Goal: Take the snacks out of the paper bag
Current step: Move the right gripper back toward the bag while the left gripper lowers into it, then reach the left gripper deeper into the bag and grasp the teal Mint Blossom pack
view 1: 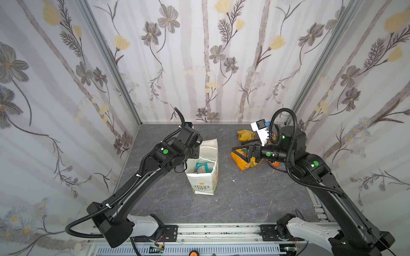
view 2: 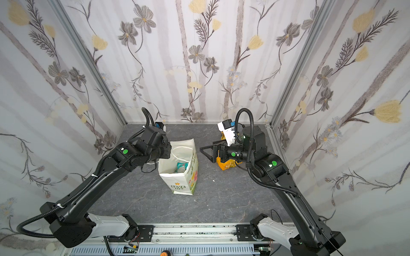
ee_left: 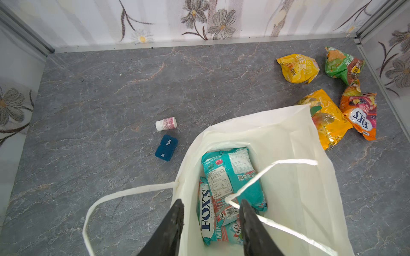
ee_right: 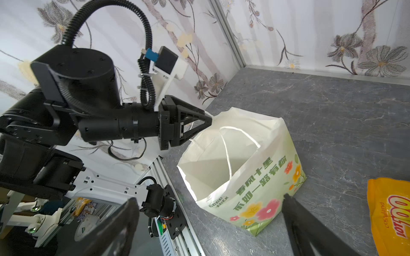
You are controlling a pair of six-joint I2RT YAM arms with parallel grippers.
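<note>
- While the left gripper [ee_left: 210, 200] hangs at the paper bag [ee_left: 288, 137] rim, its jaws stand part-way apart over the mouth.
- Directly below it, inside: a teal packet [ee_left: 230, 172] and the FOX'S packet [ee_left: 205, 212].
- Over there the right gripper [ee_right: 209, 197] gapes wide, the orange-yellow packet [ee_right: 388, 210] just beside its finger.

White paper bag [view 1: 200, 179] upright, two teal packets [ee_left: 230, 177] inside, four packets [ee_left: 297, 68] outside

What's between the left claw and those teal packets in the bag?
In the left wrist view, one white cord handle of the paper bag crosses between the left gripper and the teal packets lying at the bottom.
</note>
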